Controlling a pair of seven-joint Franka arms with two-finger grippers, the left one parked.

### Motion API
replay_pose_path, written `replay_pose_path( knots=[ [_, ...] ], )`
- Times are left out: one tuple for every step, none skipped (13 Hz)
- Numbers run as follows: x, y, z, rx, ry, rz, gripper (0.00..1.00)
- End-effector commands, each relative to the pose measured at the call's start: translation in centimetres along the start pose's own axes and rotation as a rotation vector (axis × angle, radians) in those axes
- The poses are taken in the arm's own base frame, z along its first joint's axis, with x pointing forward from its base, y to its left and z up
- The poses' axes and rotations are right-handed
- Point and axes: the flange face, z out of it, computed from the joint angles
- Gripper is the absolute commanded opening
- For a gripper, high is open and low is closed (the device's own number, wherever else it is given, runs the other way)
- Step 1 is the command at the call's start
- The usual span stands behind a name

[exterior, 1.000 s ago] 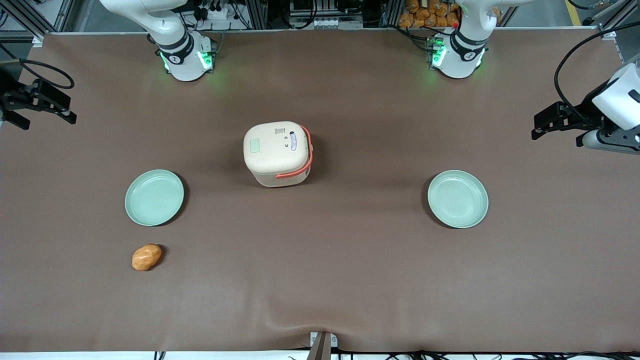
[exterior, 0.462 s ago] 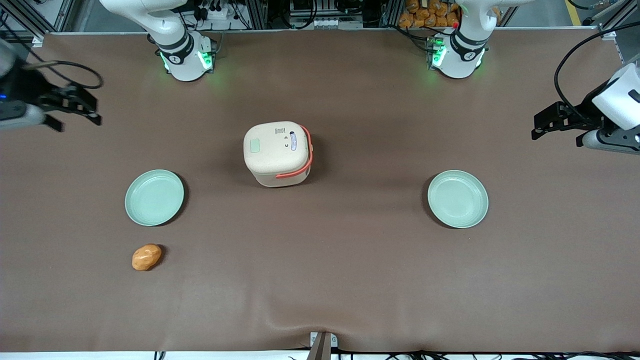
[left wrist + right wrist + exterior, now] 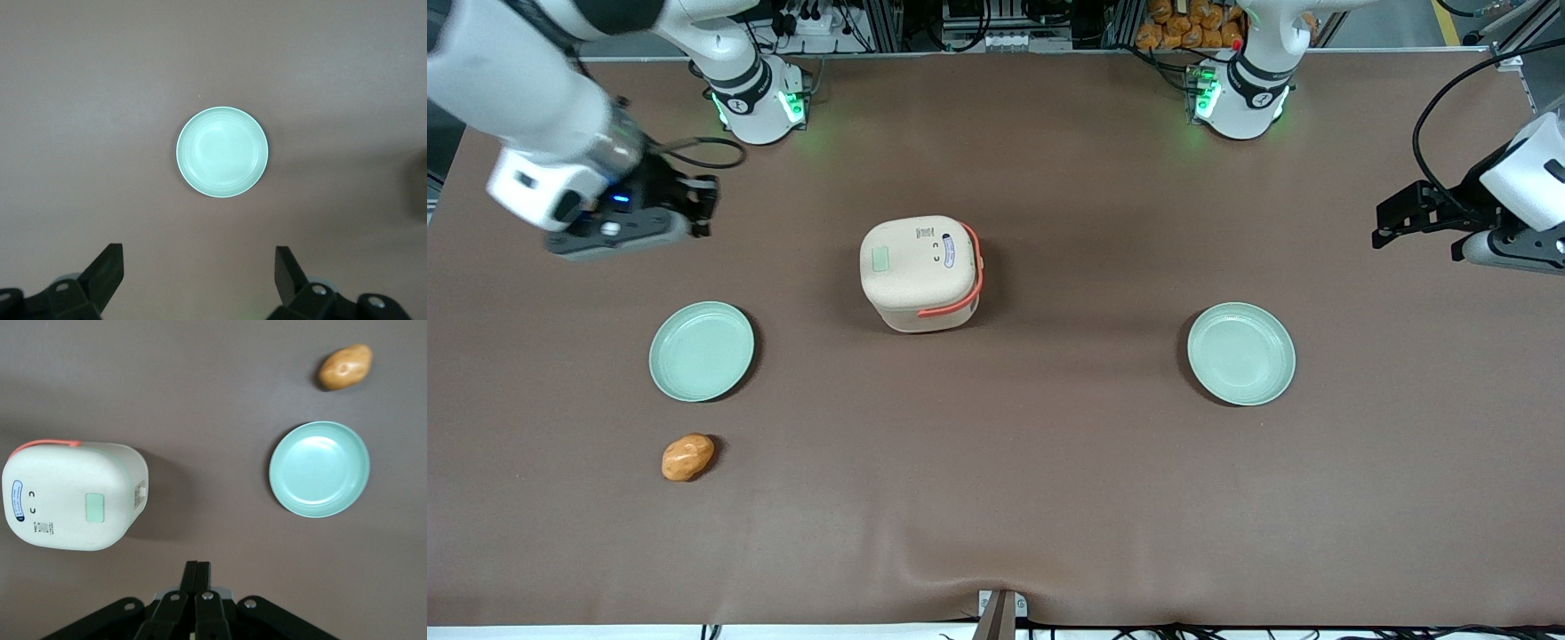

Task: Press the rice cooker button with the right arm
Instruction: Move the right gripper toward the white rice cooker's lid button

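Rice cooker first, since it is what matters: it stands upright near the middle of the brown desk, well apart from the pincer, which hangs in the air toward the working arm's end. From where I stand, the pincer is clenched; in the right wrist view its two black fingers lie pressed together with nothing between them. The right arm reaches in over the desk edge, its white wrist housing just above the pincer.

Nearest to the pincer is a mint-green plate, lying flat on the desk, closer to the front camera than the pincer is. The wrist camera shows this same plate bare, with a clear gap of cloth between it and the cooker. Farther out again, nearer still to the front camera, a small orange-brown potato rests on the desk close to the plate but not touching it; it shows too at the wrist camera.

The cooker's cream lid faces up, with a pale green panel on top and a small white tab on the side wall that faces the plate. Its coral handle is folded down around the side turned away from the pincer.

A second mint-green plate lies toward the parked arm's end of the desk, farthest from the pincer.
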Motion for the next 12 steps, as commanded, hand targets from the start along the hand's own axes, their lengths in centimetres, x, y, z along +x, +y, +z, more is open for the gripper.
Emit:
replay_pose_path(
  knots=[
    [-0.6, -2.6, 3.7, -0.018, -0.008, -0.028, 0.0],
    [-0.6, -3.7, 4.9, -0.02, -0.004, -0.014, 0.0],
    [-0.8, -5.7, 6.1, -0.024, 0.009, 0.028, 0.0],
    [-0.9, -7.5, 7.2, -0.024, 0.023, 0.057, 0.0],
    [-1.0, -8.4, 8.5, -0.024, 0.034, 0.06, 0.0],
    [-1.1, -9.2, 9.5, -0.023, 0.042, 0.046, 0.0],
    [-1.1, -9.7, 10.2, -0.022, 0.044, 0.038, 0.0],
    [-1.1, -10.2, 10.7, -0.022, 0.037, 0.042, 0.0],
    [-1.2, -11.2, 11.0, -0.02, 0.041, 0.049, 0.0],
    [-1.1, -12.1, 11.5, -0.017, 0.045, 0.061, 0.0],
    [-1.0, -12.6, 11.9, -0.015, 0.047, 0.073, 0.0],
    [-0.8, -12.6, 12.4, -0.014, 0.045, 0.075, 0.0]
  ],
)
